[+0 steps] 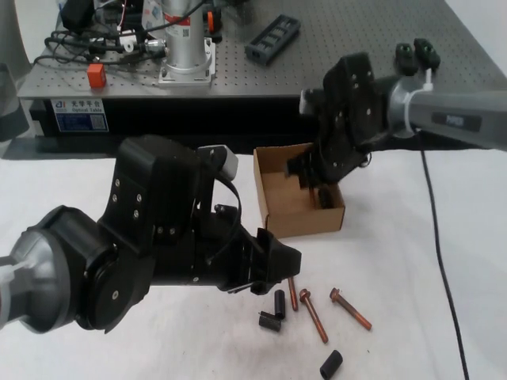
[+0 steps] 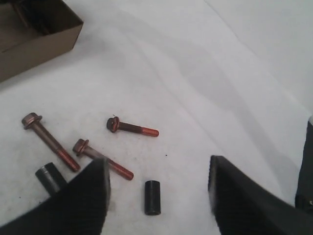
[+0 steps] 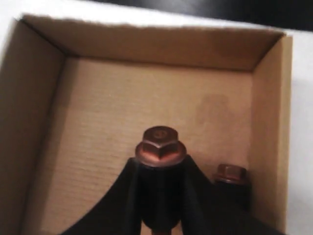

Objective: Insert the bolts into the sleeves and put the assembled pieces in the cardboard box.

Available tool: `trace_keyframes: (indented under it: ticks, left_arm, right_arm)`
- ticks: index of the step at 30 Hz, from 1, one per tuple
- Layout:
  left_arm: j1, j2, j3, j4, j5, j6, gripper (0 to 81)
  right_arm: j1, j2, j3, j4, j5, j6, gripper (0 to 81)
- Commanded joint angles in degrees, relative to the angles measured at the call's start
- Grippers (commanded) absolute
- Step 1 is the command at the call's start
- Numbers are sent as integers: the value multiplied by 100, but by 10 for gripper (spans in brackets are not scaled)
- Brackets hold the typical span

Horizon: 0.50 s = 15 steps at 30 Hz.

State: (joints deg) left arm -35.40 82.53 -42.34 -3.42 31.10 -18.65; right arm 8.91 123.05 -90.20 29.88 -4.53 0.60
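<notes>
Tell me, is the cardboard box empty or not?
Not empty. One bolt lies in a corner of the box; the right gripper holds a second bolt over it.

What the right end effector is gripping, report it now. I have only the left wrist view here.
Observer: The right end effector is shut on a sleeved bolt, head up.
Operator: Give me its position.
Observer: It hangs over the cardboard box.
Operator: Report what's in the box.
Observer: One assembled piece lies in a corner of the box floor.
</notes>
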Motion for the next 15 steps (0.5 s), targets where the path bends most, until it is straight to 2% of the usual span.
trace_keyframes:
  ticks: [1,3,4,9,15]
  left_arm:
    - [6,-70,-18,33,-142,133,433]
    - [6,-70,-18,33,-142,133,433]
    - [6,-70,-18,33,-142,133,433]
    - [6,-70,-18,33,-142,133,433]
    - [6,-70,-18,33,-346,133,433]
  right_arm:
    - [-9,21,-199,282,-3,-60,272]
    - [-9,10,-211,287,-1,-60,352]
    - [-9,-10,-221,287,-36,-60,358]
    - [-57,-645,-168,327,-745,-304,359]
    - [-55,-2057,684,1370,-757,-1247,359]
